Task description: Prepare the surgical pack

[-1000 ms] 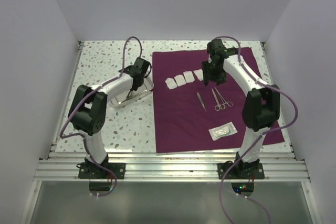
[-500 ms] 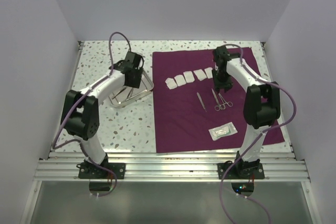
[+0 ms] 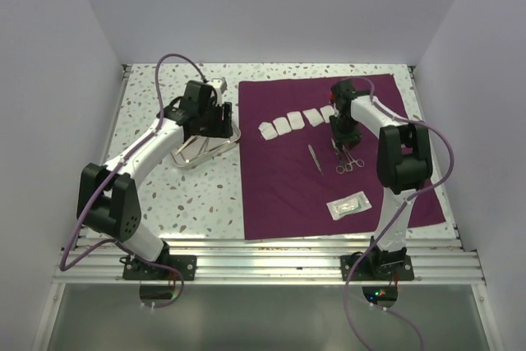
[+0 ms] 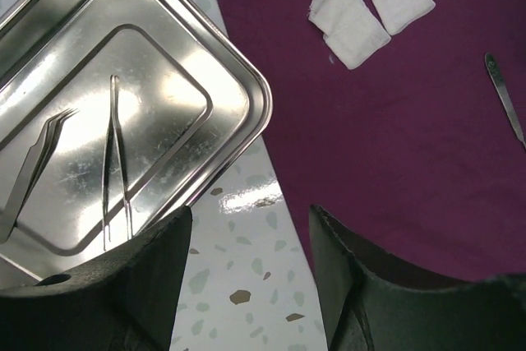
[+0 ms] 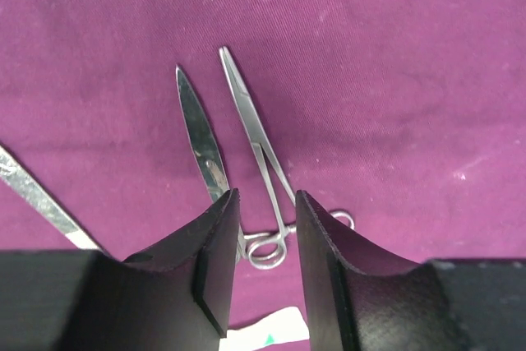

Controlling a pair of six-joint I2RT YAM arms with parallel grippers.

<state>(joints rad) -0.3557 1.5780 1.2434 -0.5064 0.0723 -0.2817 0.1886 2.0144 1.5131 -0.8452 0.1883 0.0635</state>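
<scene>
1. Now the right gripper (image 5: 265,203) has come down from the row of gauze squares (image 3: 288,123) onto the scissors (image 3: 346,159). Its fingers stand slightly apart, one on each side of the shanks just above the ring handles, and they grip nothing.
2. Meanwhile the left gripper (image 4: 251,228) has drawn up and away from the inside of the tray (image 4: 246,96). Its fingers are wide apart and empty, hanging over the strip of table (image 3: 205,195) between the tray's corner and the edge of the cloth (image 3: 288,195).
3. Two tweezers (image 4: 115,154) lie in the tray, while the scissors, a slim tool (image 3: 315,158), the gauze and the pouch (image 3: 348,205) are all out on the cloth. I judge the pack to be partly gathered, with the scissors the likely next pick.
4. The cloth is a deep purple rectangle spread flat over the right half of the table. Its matte weave shows faint lint and soft creases. The tray sits off it to the left.
5. The tray is polished steel with rounded corners and a stepped floor that throws bright glare. One of the tweezers in it is straight and the other has a bent tip.
6. The scissors are thin and shiny and lie flat, so they will be hard to get fingers under.
7. The gauze squares are white, soft and slightly puffy, and they lie side by side in a slanted row. The pouch is a flat pale packet.
8. The table top is glossy white stone with dark speckles.
</scene>
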